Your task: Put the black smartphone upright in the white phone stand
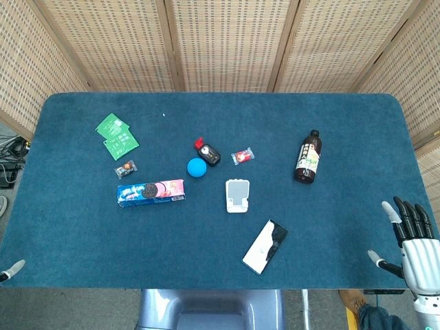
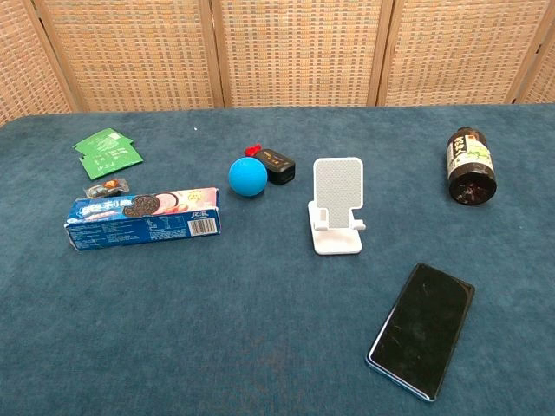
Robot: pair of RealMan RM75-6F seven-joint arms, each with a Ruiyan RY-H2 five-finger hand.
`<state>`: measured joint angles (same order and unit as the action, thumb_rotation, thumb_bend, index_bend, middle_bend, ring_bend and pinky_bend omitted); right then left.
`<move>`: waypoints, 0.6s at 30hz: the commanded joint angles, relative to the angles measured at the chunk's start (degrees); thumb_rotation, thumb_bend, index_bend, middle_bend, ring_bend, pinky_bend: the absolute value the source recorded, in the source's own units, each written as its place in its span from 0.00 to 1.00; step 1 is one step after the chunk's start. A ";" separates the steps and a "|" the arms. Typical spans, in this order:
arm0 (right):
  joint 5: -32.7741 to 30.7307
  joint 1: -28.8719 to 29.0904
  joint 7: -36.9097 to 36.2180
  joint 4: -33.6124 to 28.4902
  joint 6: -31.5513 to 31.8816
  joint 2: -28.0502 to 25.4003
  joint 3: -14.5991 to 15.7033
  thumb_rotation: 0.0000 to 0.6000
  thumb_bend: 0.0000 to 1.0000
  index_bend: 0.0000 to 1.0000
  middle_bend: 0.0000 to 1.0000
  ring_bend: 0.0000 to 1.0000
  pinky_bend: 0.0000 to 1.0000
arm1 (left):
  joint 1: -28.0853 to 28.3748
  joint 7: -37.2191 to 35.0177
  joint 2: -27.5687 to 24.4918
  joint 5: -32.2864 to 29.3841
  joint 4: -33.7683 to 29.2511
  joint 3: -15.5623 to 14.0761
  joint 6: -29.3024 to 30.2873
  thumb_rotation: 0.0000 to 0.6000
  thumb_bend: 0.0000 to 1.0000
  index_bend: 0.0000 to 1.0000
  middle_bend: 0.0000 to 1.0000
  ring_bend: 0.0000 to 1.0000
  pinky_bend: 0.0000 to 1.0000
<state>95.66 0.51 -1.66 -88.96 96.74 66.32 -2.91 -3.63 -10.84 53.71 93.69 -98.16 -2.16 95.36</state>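
Head view is showing your right hand [image 1: 414, 240] spread and empty; you're reaching for the black smartphone [image 1: 265, 246], so grip its long edges.

A woven cane screen [image 1: 227, 41] of folding panels in wooden frames is standing behind the table [image 1: 82, 234], which is wearing a dark blue cloth. Grey floor [image 1: 14, 172] is showing at the left, where black cables [image 1: 8, 155] are lying.

A blue desk [image 1: 82, 227] is carrying a phone [image 2: 422, 328] lying flat, a white stand [image 2: 336, 206], a bottle [image 2: 471, 165], a ball [image 2: 248, 177], a biscuit box [image 2: 143, 217] and green packets [image 1: 117, 135].
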 commanded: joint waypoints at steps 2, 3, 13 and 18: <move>0.92 0.68 -0.47 0.11 -1.15 -0.28 0.61 1.00 0.00 0.00 0.00 0.00 0.00 | 0.15 -0.14 -0.10 0.06 -0.07 0.03 -0.22 1.00 0.00 0.00 0.00 0.00 0.00; 1.22 0.95 -0.80 0.07 -1.66 -0.39 0.83 1.00 0.00 0.00 0.00 0.00 0.00 | 0.19 -0.18 -0.12 0.08 -0.10 0.04 -0.26 1.00 0.00 0.00 0.00 0.00 0.00; 14.95 15.39 -7.65 3.98 -17.99 -0.89 4.90 1.00 0.00 0.02 0.03 0.00 0.00 | 1.63 0.77 -0.13 -2.17 -0.89 0.88 -3.30 1.00 0.00 0.00 0.00 0.00 0.00; 21.16 24.78 -8.98 7.69 -27.99 2.33 6.76 1.00 0.00 0.06 0.09 0.01 0.00 | 2.81 2.63 0.35 -4.58 -1.23 1.60 -6.00 1.00 0.00 0.00 0.00 0.00 0.00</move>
<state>113.40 20.75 -9.16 -83.67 73.88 66.63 2.43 -1.31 -8.89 53.83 89.88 -99.31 -0.83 90.28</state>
